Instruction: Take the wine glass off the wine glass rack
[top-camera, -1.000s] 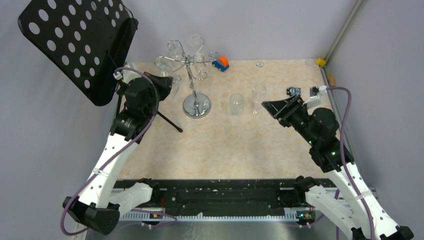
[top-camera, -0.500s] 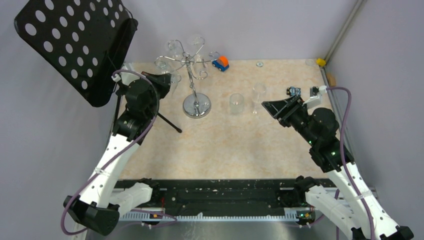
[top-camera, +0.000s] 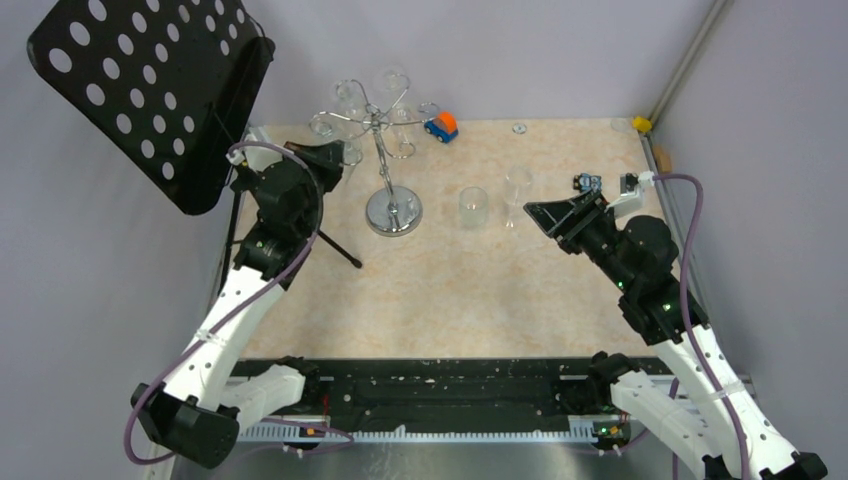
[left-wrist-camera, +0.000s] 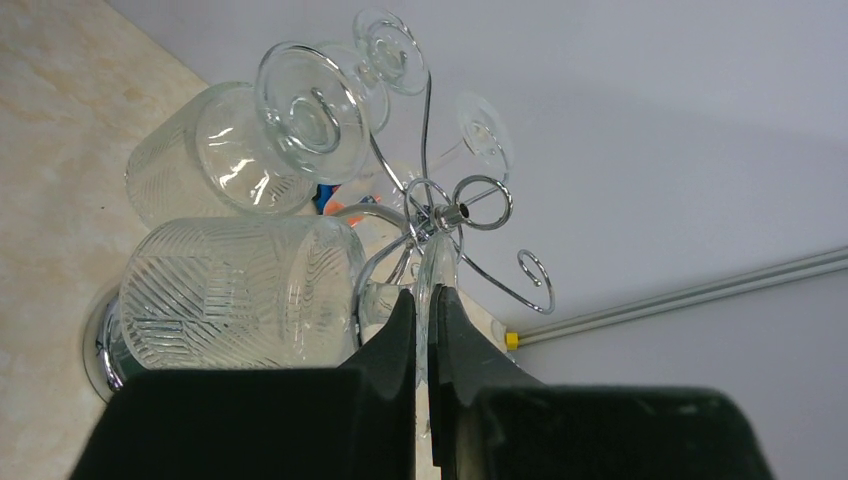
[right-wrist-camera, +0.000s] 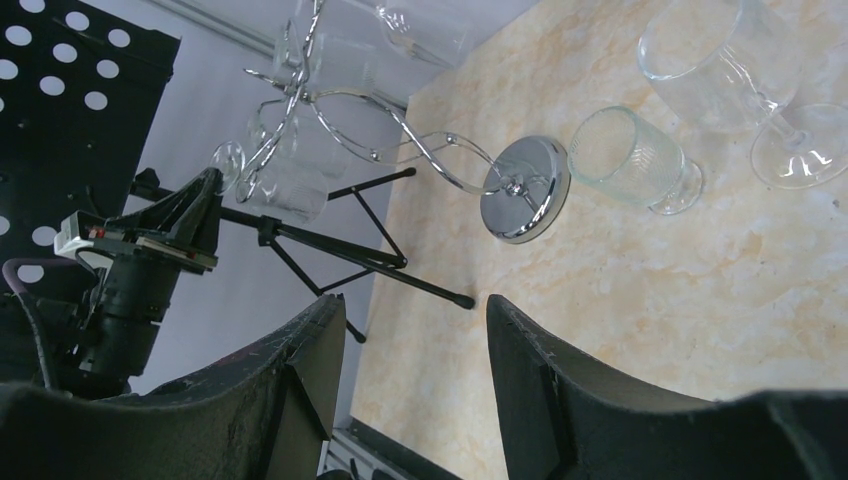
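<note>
The chrome wine glass rack stands at the back left of the table on its disc base. Several clear glasses hang from its scroll arms. My left gripper is at the rack's left side, shut on the foot of a ribbed wine glass that hangs there. In the left wrist view the foot sits edge-on between my closed fingers, just under the rack's hub. My right gripper is open and empty, raised over the table right of the rack, with its fingers spread.
A black perforated music stand on a tripod is close to my left arm. A tumbler and a stemmed glass stand on the table. A toy car sits at the back. Walls close both sides.
My left gripper has shifted slightly up and toward the rack. The music stand's plate has moved a little to the left. The right arm has not moved.
</note>
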